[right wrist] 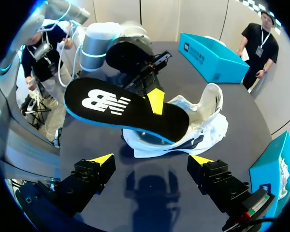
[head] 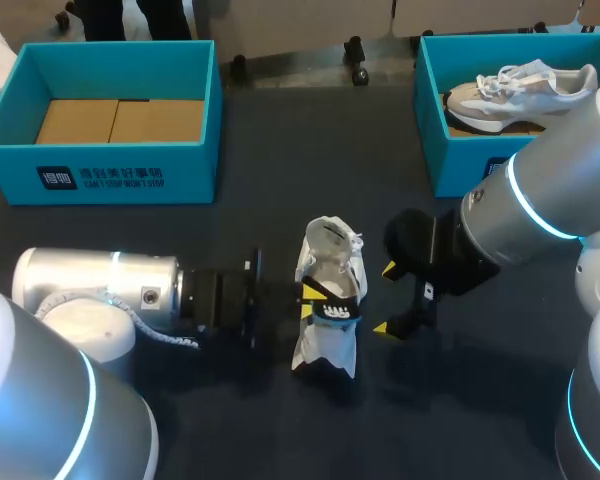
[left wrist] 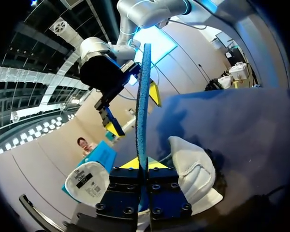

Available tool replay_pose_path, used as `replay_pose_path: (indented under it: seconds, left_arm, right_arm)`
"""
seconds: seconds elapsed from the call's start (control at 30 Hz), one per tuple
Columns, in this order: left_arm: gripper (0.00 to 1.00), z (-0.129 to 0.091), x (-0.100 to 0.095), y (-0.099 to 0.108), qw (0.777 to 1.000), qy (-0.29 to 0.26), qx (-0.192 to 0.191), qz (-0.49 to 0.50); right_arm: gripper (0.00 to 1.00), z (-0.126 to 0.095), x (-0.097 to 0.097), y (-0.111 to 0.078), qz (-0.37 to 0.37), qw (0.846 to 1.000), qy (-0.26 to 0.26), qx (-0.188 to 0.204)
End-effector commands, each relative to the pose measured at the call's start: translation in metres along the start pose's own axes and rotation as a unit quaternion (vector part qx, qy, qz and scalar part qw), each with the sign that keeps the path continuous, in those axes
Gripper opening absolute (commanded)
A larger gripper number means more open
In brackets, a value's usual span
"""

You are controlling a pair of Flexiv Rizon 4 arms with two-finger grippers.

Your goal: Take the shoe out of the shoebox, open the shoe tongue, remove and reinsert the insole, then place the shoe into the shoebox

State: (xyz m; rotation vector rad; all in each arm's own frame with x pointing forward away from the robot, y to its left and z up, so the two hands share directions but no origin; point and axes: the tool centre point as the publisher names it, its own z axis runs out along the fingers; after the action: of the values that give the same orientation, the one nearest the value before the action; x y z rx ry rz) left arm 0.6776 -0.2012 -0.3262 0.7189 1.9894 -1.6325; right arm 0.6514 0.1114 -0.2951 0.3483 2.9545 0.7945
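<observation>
A white shoe (head: 328, 345) lies on the dark table, its tongue pulled open (right wrist: 210, 99). My left gripper (head: 315, 297) is shut on the black insole (right wrist: 121, 108), which has a blue edge and is held steeply tilted above the shoe. One end of the insole is over the shoe's opening. In the left wrist view the insole (left wrist: 143, 96) shows edge-on between the fingers (left wrist: 157, 164), with the shoe (left wrist: 193, 174) beside it. My right gripper (head: 385, 298) stands open just right of the shoe, touching nothing. Its own view shows it (right wrist: 151, 159) facing the insole.
An empty teal shoebox (head: 110, 175) stands at the back left. A second teal box (head: 460, 160) at the back right holds another white shoe (head: 520, 90). Both arms crowd the table's middle around the shoe.
</observation>
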Motion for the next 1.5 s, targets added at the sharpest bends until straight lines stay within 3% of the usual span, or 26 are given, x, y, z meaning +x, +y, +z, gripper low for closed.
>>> replay_pose_path:
  seconds: [0.03, 0.4, 0.67, 0.73, 0.9, 1.03, 1.1, 1.2, 1.23, 1.5]
  left_arm:
    - [0.0, 0.003, -0.002, 0.006, 1.0, 0.007, -0.006, 0.001]
    - [0.0, 0.01, -0.007, 0.027, 1.0, 0.011, -0.017, 0.024]
    - [0.0, 0.003, -0.01, 0.027, 0.999, 0.008, -0.029, 0.02]
    - [0.31, -0.001, -0.01, 0.022, 0.999, 0.008, -0.028, 0.021]
    - [0.4, -0.004, -0.012, 0.008, 1.0, 0.011, -0.014, 0.026]
    - [0.35, 0.0, -0.01, 0.001, 0.999, 0.017, -0.005, 0.026]
    - [0.28, 0.003, -0.008, 0.001, 0.999, 0.02, -0.004, 0.026]
    - [0.15, 0.006, -0.006, 0.003, 0.999, 0.026, -0.007, 0.023]
    - [0.0, 0.007, -0.005, 0.005, 0.999, 0.03, -0.011, 0.024]
    - [0.0, 0.008, -0.002, 0.016, 0.998, 0.046, -0.029, 0.034]
  right_arm:
    - [1.0, 0.0, 0.001, -0.001, 0.0, 1.0, 0.0, -0.001]
    - [1.0, 0.0, 0.001, -0.001, 0.0, 1.0, 0.0, -0.001]
    - [1.0, 0.0, 0.001, -0.001, 0.0, 1.0, 0.0, -0.001]
    - [1.0, 0.0, 0.001, -0.001, 0.0, 1.0, 0.0, -0.001]
    - [1.0, 0.0, 0.001, -0.001, 0.0, 1.0, 0.0, -0.001]
    - [1.0, 0.0, 0.001, -0.001, 0.0, 1.0, 0.0, -0.001]
    - [1.0, 0.0, 0.001, -0.001, 0.0, 1.0, 0.0, -0.001]
    - [1.0, 0.0, 0.001, -0.001, 0.0, 1.0, 0.0, -0.001]
    - [1.0, 0.0, 0.001, -0.001, 0.0, 1.0, 0.0, -0.001]
    - [1.0, 0.0, 0.001, -0.001, 0.0, 1.0, 0.0, -0.001]
